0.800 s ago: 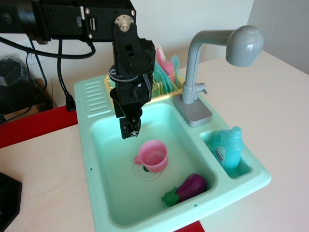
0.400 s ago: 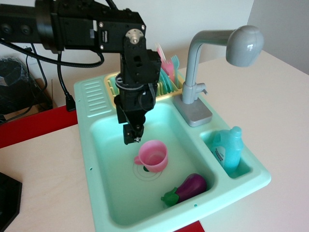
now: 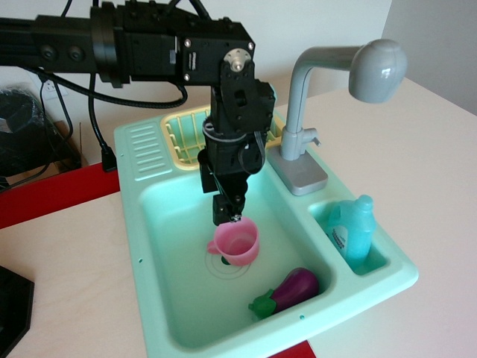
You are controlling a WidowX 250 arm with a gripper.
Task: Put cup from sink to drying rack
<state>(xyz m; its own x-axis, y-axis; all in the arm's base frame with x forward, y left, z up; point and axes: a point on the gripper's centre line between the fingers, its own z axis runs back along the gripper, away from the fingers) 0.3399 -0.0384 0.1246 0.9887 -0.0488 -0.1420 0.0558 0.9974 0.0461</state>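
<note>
The smooth, glossy pink cup (image 3: 237,242), round-walled with a small loop handle, sits upright over the round drain in the rectangular basin of the mint-green plastic sink (image 3: 160,253). Behind stands the slotted pale yellow drying rack (image 3: 182,134). The black arm reaches from the left and points its pincer (image 3: 227,214) straight down at the cup's rear rim; I cannot tell whether it is released or clenched.

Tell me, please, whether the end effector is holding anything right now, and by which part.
Nothing is clearly held. The end effector hangs at the far rim of the pink cup, which sits on the sink floor; whether it has closed on the rim cannot be told.
</note>
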